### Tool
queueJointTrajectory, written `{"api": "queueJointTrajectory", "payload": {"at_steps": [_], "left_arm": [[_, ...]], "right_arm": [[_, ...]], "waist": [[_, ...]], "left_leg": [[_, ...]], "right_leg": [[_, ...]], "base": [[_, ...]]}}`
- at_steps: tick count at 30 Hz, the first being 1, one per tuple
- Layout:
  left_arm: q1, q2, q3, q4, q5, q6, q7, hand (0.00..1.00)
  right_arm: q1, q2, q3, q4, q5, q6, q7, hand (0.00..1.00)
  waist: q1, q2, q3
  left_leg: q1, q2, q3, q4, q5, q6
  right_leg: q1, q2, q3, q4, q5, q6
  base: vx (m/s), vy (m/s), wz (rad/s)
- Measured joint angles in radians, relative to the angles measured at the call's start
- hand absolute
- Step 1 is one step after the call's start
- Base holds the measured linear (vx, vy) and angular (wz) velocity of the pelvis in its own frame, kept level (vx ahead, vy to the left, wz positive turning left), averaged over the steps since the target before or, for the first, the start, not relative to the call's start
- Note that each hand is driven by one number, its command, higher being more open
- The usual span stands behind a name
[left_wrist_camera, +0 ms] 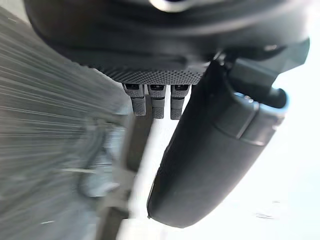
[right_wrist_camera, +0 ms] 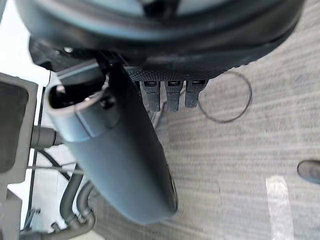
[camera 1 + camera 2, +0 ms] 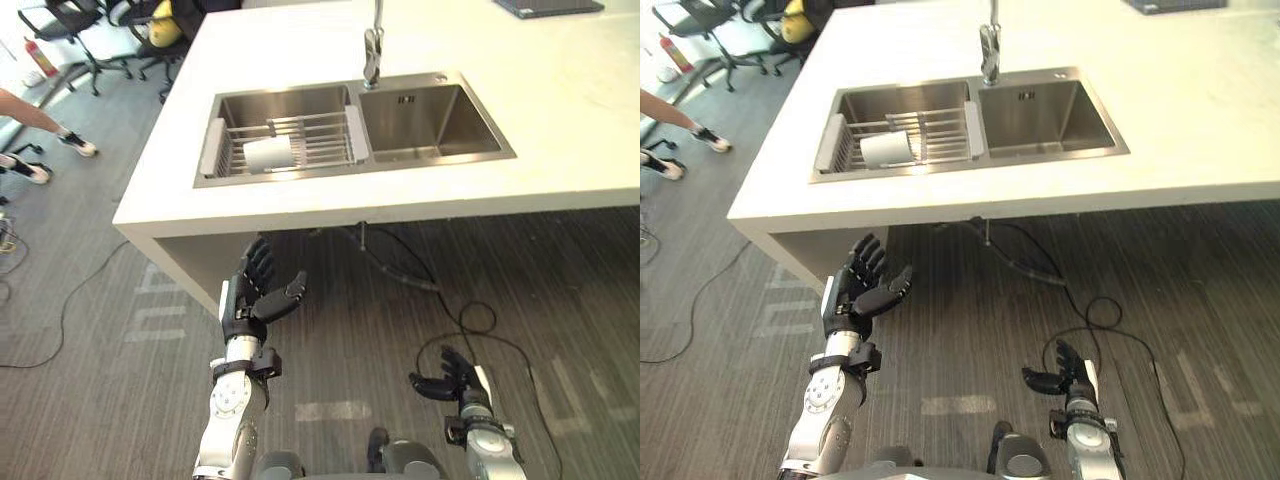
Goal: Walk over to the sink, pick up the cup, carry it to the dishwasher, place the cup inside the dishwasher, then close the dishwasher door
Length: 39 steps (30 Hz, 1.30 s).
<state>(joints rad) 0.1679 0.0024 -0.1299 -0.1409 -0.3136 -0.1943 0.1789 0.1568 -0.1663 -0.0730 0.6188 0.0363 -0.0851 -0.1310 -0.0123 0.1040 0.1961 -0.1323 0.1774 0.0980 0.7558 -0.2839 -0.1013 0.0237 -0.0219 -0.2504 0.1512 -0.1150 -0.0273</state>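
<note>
Head stereo pair looking down on shared sink, wrist views close, seemingly floorward

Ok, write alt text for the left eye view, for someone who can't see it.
A white cup lies on its side in a wire rack in the left basin of a steel sink set in a pale counter. Below, the left hand and right hand are open and empty over carpet.

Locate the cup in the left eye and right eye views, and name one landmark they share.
Left eye view: cup lies on its side in the rack over the left basin, upper left of centre.
Right eye view: cup in the same rack, nearer the left edge.
Shared landmark: faucet, up and right of the cup.
</note>
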Motion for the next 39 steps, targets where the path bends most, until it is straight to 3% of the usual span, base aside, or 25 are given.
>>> {"api": "queueJointTrajectory", "payload": {"at_steps": [2, 4, 5, 6, 8, 11, 13, 15, 17, 19, 21, 22, 23, 24, 26, 29, 32, 34, 35, 37, 38, 39], "left_arm": [[0.000, -0.002, 0.000, -0.070, 0.000, -0.021, 0.013, 0.90], [0.000, -0.005, -0.002, -0.117, 0.008, -0.044, 0.022, 0.90], [0.000, -0.006, -0.006, -0.150, 0.028, -0.053, 0.031, 0.90], [0.005, -0.006, -0.007, -0.163, 0.036, -0.055, 0.036, 0.90], [-0.001, 0.018, -0.016, -0.185, 0.043, -0.063, 0.046, 0.90], [0.001, 0.041, -0.025, -0.218, 0.069, -0.063, 0.057, 0.90], [0.004, 0.050, -0.037, -0.219, 0.082, -0.062, 0.059, 0.90], [0.004, 0.062, -0.054, -0.223, 0.090, -0.062, 0.061, 0.90], [0.005, 0.074, -0.064, -0.238, 0.121, -0.062, 0.062, 0.90], [0.001, 0.080, -0.069, -0.255, 0.146, -0.065, 0.063, 0.90], [0.000, 0.086, -0.069, -0.247, 0.160, -0.064, 0.065, 0.90], [0.000, 0.101, -0.064, -0.243, 0.179, -0.063, 0.065, 0.90], [-0.002, 0.106, -0.063, -0.236, 0.192, -0.065, 0.065, 0.90], [-0.002, 0.101, -0.068, -0.216, 0.207, -0.053, 0.063, 0.90], [-0.008, 0.102, -0.066, -0.204, 0.230, -0.049, 0.063, 0.90], [-0.039, 0.117, -0.053, -0.191, 0.263, -0.042, 0.048, 0.90], [-0.090, 0.152, 0.015, -0.139, 0.297, -0.040, 0.039, 0.90], [-0.092, 0.176, 0.062, -0.123, 0.322, -0.038, 0.040, 0.90], [-0.096, 0.200, 0.079, -0.122, 0.357, -0.032, 0.038, 0.90], [-0.108, 0.246, 0.087, -0.121, 0.419, -0.025, 0.035, 0.90], [-0.108, 0.257, 0.093, -0.122, 0.439, -0.026, 0.032, 0.90], [-0.113, 0.263, 0.113, -0.116, 0.465, -0.027, 0.026, 0.90]], "right_arm": [[-0.003, 0.000, 0.001, 0.000, 0.000, 0.000, 0.000, 0.90], [-0.003, -0.007, 0.001, 0.000, 0.000, 0.000, 0.000, 0.90], [-0.001, -0.015, 0.002, 0.001, 0.000, 0.000, 0.000, 0.90], [0.000, -0.017, 0.004, 0.004, 0.000, 0.001, -0.001, 0.90], [-0.007, -0.005, 0.031, 0.014, 0.000, 0.000, 0.003, 0.90], [-0.031, 0.017, 0.042, 0.029, -0.002, -0.001, 0.009, 0.90], [-0.035, 0.018, 0.042, 0.054, -0.014, -0.002, 0.019, 0.90], [-0.035, 0.023, 0.042, 0.079, -0.027, -0.002, 0.027, 0.90], [-0.027, 0.031, 0.043, 0.086, -0.030, -0.002, 0.036, 0.90], [-0.032, 0.031, 0.044, 0.086, -0.031, -0.002, 0.046, 0.90], [-0.032, 0.031, 0.049, 0.086, -0.031, -0.002, 0.049, 0.90], [-0.029, 0.030, 0.055, 0.085, -0.030, -0.002, 0.049, 0.90], [-0.028, 0.025, 0.061, 0.086, -0.030, -0.002, 0.049, 0.90], [-0.027, 0.001, 0.063, 0.101, -0.031, -0.002, 0.048, 0.90], [-0.030, -0.014, 0.061, 0.097, -0.030, -0.002, 0.049, 0.90], [-0.013, -0.038, 0.038, 0.074, -0.029, -0.003, 0.052, 0.90], [0.030, -0.051, 0.039, 0.058, -0.028, -0.005, 0.063, 0.90], [0.041, -0.045, 0.041, 0.054, -0.028, -0.014, 0.072, 0.90], [0.040, -0.043, 0.039, 0.052, -0.028, -0.014, 0.076, 0.90], [0.039, -0.047, 0.040, 0.052, -0.028, -0.014, 0.086, 0.90], [0.039, -0.047, 0.042, 0.050, -0.028, -0.014, 0.091, 0.90], [0.032, -0.044, 0.041, 0.045, -0.028, -0.015, 0.096, 0.90]], "waist": [[0.014, 0.001, -0.001], [0.024, 0.002, -0.001], [0.027, 0.017, -0.011], [0.034, 0.030, -0.022], [0.036, -0.009, -0.040], [0.039, -0.045, -0.036], [0.036, -0.048, -0.034], [0.018, -0.051, -0.033], [0.009, -0.055, -0.035], [0.002, -0.055, -0.037], [-0.006, -0.056, -0.038], [-0.007, -0.068, -0.041], [-0.012, -0.071, -0.039], [-0.015, -0.035, -0.049], [-0.013, -0.025, -0.055], [-0.034, -0.018, -0.056], [-0.029, -0.013, -0.051], [-0.018, -0.023, -0.045], [-0.015, -0.021, -0.046], [-0.001, -0.024, -0.044], [0.000, -0.018, -0.045], [0.002, 0.005, -0.041]], "left_leg": [[-0.063, -0.031, -0.001, -0.075, -0.031, 0.015], [-0.092, -0.075, -0.003, -0.227, -0.012, 0.020], [-0.093, -0.092, -0.006, -0.381, 0.110, 0.046], [-0.072, -0.092, 0.002, -0.403, 0.176, 0.086], [-0.062, -0.128, 0.029, -0.400, 0.153, 0.126], [-0.034, -0.172, 0.054, -0.395, 0.105, 0.146], [0.035, -0.196, 0.062, -0.412, 0.075, 0.156], [0.100, -0.206, 0.048, -0.439, 0.063, 0.165], [0.149, -0.202, 0.030, -0.473, 0.056, 0.159], [0.177, -0.176, 0.017, -0.497, 0.046, 0.134], [0.189, -0.146, 0.009, -0.488, 0.034, 0.113], [0.188, -0.132, 0.007, -0.461, 0.016, 0.082], [0.190, -0.128, 0.003, -0.442, -0.001, 0.061], [0.194, -0.082, -0.007, -0.430, -0.010, 0.049], [0.217, -0.057, -0.006, -0.457, 0.009, 0.048], [0.208, -0.033, -0.020, -0.428, 0.056, 0.016], [0.112, 0.015, -0.012, -0.170, 0.100, -0.030], [0.074, 0.023, -0.006, -0.086, 0.087, -0.012], [0.048, 0.007, -0.005, -0.117, 0.033, -0.002], [0.016, -0.036, -0.017, -0.267, 0.014, 0.016], [0.018, -0.049, -0.033, -0.378, 0.061, 0.026], [0.033, -0.048, -0.044, -0.463, 0.159, 0.036]], "right_leg": [[0.018, -0.011, 0.012, -0.011, -0.009, 0.012], [0.031, -0.034, 0.028, -0.002, -0.027, 0.040], [0.030, -0.038, 0.041, 0.036, -0.062, 0.072], [0.026, -0.037, 0.059, 0.059, -0.079, 0.082], [0.017, -0.075, 0.110, 0.087, -0.109, 0.113], [-0.011, -0.120, 0.146, 0.181, -0.151, 0.143], [-0.066, -0.160, 0.162, 0.405, -0.176, 0.212], [-0.123, -0.191, 0.163, 0.600, -0.139, 0.239], [-0.172, -0.198, 0.150, 0.704, -0.169, 0.179], [-0.255, -0.187, 0.126, 0.683, -0.218, 0.099], [-0.303, -0.161, 0.125, 0.573, -0.224, 0.082], [-0.304, -0.146, 0.125, 0.398, -0.156, 0.074], [-0.293, -0.140, 0.123, 0.366, -0.065, 0.080], [-0.269, -0.097, 0.103, 0.350, -0.061, 0.066], [-0.243, -0.066, 0.101, 0.329, -0.072, 0.044], [-0.174, -0.048, 0.058, 0.238, -0.065, 0.030], [-0.043, -0.016, 0.019, 0.095, -0.019, 0.023], [0.011, -0.019, 0.026, 0.027, -0.004, 0.022], [0.021, -0.029, 0.030, 0.004, -0.003, 0.018], [0.027, -0.052, 0.042, -0.006, 0.006, 0.036], [0.027, -0.053, 0.050, -0.004, 0.007, 0.052], [0.026, -0.038, 0.069, 0.019, -0.006, 0.081]], "base": [[0.16, 0.101, -0.14], [0.19, 0.172, -0.23], [0.19, 0.172, -0.27], [0.28, 0.214, -0.33], [0.34, 0.202, -0.19], [0.31, 0.130, -0.10], [0.24, 0.064, -0.01], [0.29, 0.019, 0.18], [0.32, -0.066, 0.23], [0.25, -0.160, 0.11], [0.23, -0.247, 0.08], [0.24, -0.274, 0.11], [0.27, -0.260, 0.09], [0.23, -0.193, -0.03], [0.24, -0.227, -0.14], [0.15, -0.177, 0.29], [0.10, -0.082, 0.32], [0.08, 0.009, 0.00], [0.06, 0.067, -0.04], [0.08, 0.133, -0.12], [0.10, 0.201, -0.26], [0.10, 0.167, -0.28]]}}
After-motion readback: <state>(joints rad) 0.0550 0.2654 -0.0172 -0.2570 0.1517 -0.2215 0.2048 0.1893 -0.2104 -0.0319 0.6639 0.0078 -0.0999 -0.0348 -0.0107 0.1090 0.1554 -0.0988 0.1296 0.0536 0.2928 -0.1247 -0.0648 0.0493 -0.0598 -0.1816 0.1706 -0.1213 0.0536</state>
